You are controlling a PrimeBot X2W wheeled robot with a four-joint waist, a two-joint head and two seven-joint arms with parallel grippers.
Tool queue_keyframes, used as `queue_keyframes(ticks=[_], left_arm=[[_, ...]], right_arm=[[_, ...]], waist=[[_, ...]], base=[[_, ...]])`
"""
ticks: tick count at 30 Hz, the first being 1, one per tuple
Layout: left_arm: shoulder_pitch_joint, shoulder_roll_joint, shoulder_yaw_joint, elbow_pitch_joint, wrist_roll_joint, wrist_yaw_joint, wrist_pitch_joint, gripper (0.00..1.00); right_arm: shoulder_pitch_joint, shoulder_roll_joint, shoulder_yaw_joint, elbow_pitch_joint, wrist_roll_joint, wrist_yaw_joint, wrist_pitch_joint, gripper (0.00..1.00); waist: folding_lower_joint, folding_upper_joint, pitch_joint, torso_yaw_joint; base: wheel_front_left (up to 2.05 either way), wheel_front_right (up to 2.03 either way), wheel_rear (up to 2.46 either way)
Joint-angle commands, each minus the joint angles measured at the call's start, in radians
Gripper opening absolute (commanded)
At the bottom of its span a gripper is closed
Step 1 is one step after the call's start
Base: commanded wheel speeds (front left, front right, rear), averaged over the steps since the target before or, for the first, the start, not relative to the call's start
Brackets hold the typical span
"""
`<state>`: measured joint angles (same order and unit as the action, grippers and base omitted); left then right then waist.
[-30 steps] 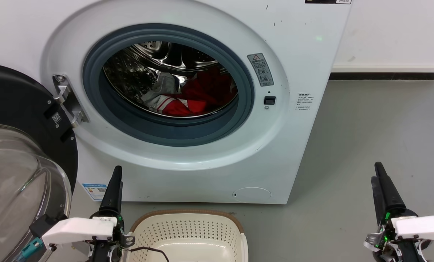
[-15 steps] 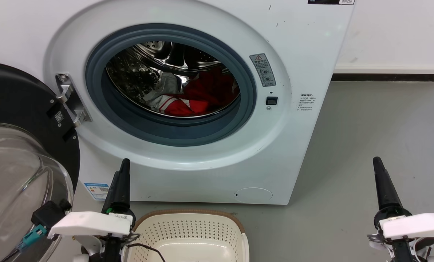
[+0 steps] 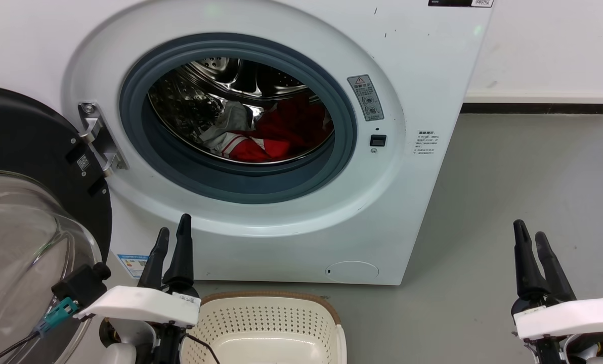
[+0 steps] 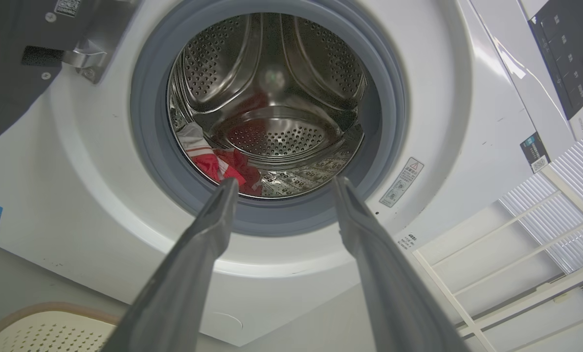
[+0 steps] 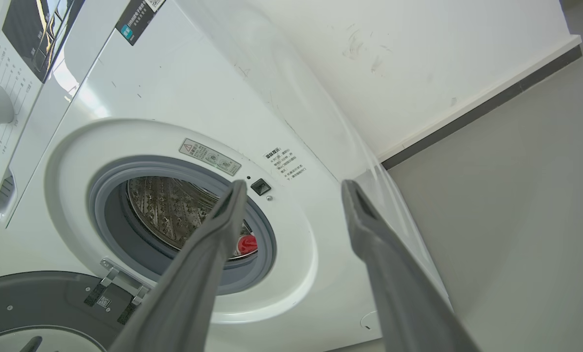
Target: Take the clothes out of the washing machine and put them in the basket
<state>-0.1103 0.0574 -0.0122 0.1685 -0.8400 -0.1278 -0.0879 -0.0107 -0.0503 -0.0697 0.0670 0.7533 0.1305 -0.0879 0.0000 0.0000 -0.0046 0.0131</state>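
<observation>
While the washing machine (image 3: 423, 76) stands with its door (image 3: 28, 141) swung open, the red and whitish clothes (image 3: 276, 136) lie in the drum (image 3: 220, 76), the basket (image 3: 266, 294) on the floor (image 3: 509, 177) just before it, left jaws and right jaws spread. Left wrist view: jaws parted, clothes low in the drum. Right wrist view: jaws parted, holding nothing.

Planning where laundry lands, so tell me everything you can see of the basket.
The basket is cream-white plastic with a brown rim and rows of small holes in its walls. It stands upright on the grey floor before the washing machine, not touching it, beside the left gripper; nothing shows inside.
</observation>
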Motion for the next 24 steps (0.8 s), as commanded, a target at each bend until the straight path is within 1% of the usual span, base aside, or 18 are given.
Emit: queue_keyframes(ticks=[1, 14, 24], left_arm=[[-0.029, 0.008, -0.004, -0.009, 0.033, -0.003, -0.009, 1.0], [-0.052, 0.014, -0.02, 0.019, 0.234, -0.003, -0.047, 1.0], [-0.052, 0.009, -0.033, 0.036, 0.355, -0.001, -0.074, 1.0]], right_arm=[[-0.001, -0.001, 0.0, -0.019, -0.031, 0.0, -0.009, 1.0], [0.017, -0.001, -0.008, -0.012, -0.227, 0.0, -0.047, 1.0], [0.024, 0.0, -0.015, -0.007, -0.348, 0.0, -0.075, 1.0]], waist=[[0.0, 0.0, 0.0, 0.0], [0.0, 0.0, -0.003, 0.0], [0.0, 0.0, -0.004, 0.004]], base=[[0.0, 0.0, 0.0], [0.0, 0.0, 0.0], [0.0, 0.0, 0.0]])
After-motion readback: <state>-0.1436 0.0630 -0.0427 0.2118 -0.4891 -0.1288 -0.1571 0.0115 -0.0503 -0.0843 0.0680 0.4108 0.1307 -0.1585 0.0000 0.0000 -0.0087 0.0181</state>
